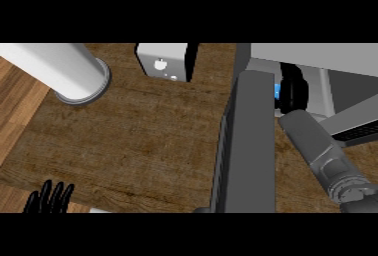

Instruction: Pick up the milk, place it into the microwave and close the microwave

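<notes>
Spanning the view — wooden counter (140, 145), white pillar (63, 67).

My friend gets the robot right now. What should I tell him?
Left hand: open, resting at the lower left edge.
Right hand: inside the microwave, beyond its open door; whether it grips anything is hidden.
Milk: probably the blue bit beside that hand.
Left to do: likely set the milk down, pull the arm out, close the door.
</notes>
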You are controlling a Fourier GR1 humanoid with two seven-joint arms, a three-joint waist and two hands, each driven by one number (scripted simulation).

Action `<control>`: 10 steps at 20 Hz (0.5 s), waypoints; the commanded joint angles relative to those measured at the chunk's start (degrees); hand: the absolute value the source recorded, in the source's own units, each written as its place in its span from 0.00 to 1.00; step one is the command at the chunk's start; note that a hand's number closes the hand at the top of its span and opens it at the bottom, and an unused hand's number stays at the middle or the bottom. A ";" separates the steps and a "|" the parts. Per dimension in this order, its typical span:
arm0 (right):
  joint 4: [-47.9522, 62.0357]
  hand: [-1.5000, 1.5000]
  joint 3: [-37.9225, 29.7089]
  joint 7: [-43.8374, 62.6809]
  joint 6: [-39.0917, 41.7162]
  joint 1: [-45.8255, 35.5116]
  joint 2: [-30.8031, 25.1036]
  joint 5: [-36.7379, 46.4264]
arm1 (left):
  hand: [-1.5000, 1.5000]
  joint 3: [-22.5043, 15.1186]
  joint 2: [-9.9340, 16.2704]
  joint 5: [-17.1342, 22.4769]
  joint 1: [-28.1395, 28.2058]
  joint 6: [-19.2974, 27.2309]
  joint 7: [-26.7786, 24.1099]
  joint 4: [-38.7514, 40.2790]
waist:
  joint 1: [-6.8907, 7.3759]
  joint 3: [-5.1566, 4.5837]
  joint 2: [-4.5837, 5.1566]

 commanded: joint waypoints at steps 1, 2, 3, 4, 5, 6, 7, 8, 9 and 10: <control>-0.23 0.00 0.31 -0.06 3.51 -1.53 2.74 0.29 | 0.00 0.89 0.84 0.02 -0.36 -0.64 -0.44 0.62 | 0.22 0.08 -0.11; -0.33 0.00 0.35 -0.64 4.79 -1.30 3.02 0.32 | 0.00 -0.83 -0.68 -0.96 -0.69 0.20 -0.55 0.49 | 0.12 0.14 0.12; -0.31 0.00 0.16 0.14 5.93 -2.52 3.25 0.12 | 0.00 0.65 0.64 -0.24 -0.03 -0.58 -0.84 -0.22 | -0.18 0.05 -0.56; -0.21 0.00 0.62 -1.04 7.18 -1.57 3.10 0.58 | 0.00 1.22 0.62 0.05 -1.17 -0.42 -0.72 0.58 | -0.63 0.06 -0.19; 0.13 0.00 0.75 -0.10 8.63 -2.96 3.41 0.71 | 0.00 0.98 0.67 -0.22 -1.04 -0.46 -0.67 0.51 | -0.38 0.01 -0.30; -0.77 0.00 0.15 -1.87 8.94 -1.28 3.90 0.10 | 0.00 0.13 -0.32 -0.66 -1.08 0.10 -0.79 0.84 | -1.12 0.10 -0.24; -1.17 0.00 -0.57 -1.51 9.80 -1.82 4.90 -0.64 | 0.00 0.99 0.16 -0.79 -1.14 0.19 -0.98 1.08 | -1.57 0.05 -0.64; -2.22 0.00 -1.73 -1.91 9.71 -1.87 6.20 -1.82 | 0.00 1.44 0.80 0.47 -1.17 -0.83 -0.60 1.28 | -1.46 0.09 -0.51; -3.18 0.00 -2.67 -3.24 11.93 -1.33 5.39 -2.78 | 0.00 0.75 -0.46 -0.13 -1.48 0.53 -0.59 -0.01 | -2.16 0.19 -0.63; -3.87 0.00 -3.56 -3.64 13.34 -1.62 5.46 -3.71 | 0.00 -0.65 -0.74 -0.98 -0.54 -0.01 -0.97 0.73 | -2.11 0.17 -0.69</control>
